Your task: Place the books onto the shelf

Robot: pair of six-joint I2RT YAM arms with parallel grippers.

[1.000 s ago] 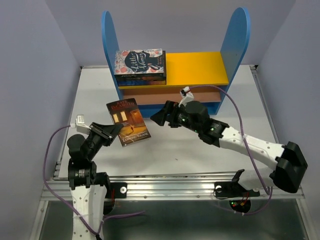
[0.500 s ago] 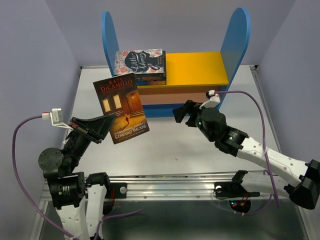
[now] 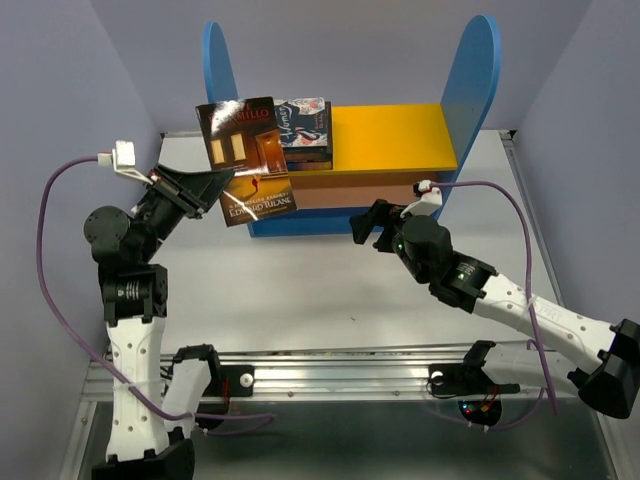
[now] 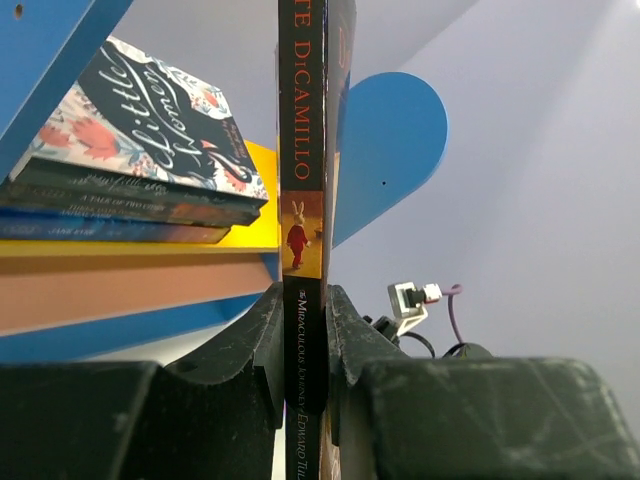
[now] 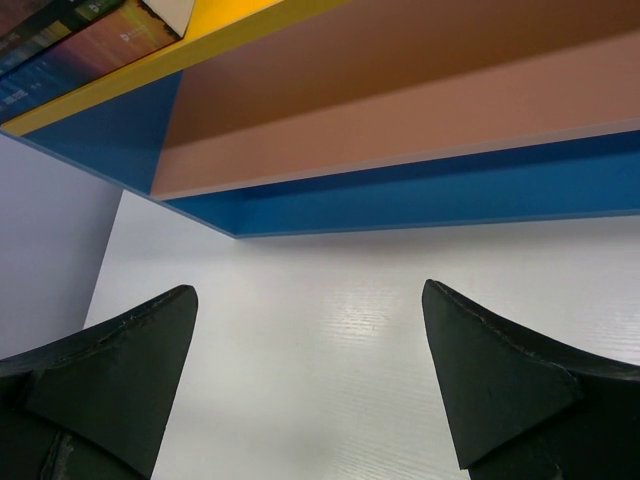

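Observation:
My left gripper (image 3: 213,187) is shut on the spine of a dark orange-covered book (image 3: 246,160) and holds it in the air in front of the shelf's left half. In the left wrist view its spine (image 4: 302,150) stands upright between my fingers (image 4: 240,350). A stack of books (image 3: 305,128) lies flat on the yellow top board of the shelf (image 3: 395,135), seen from the left wrist as a floral-covered pile (image 4: 140,150). My right gripper (image 3: 365,228) stands open and empty above the table, facing the shelf's blue base (image 5: 420,195).
The shelf's tall blue side panels (image 3: 470,90) rise at both ends. A white table (image 3: 330,290) lies between the arms and the shelf. A metal rail (image 3: 350,365) runs along the near edge. Grey walls close in left and right.
My left arm has raised the book from low over the table up to the height of the top board, now overlapping the stack. The right gripper drew back to the right, then held still.

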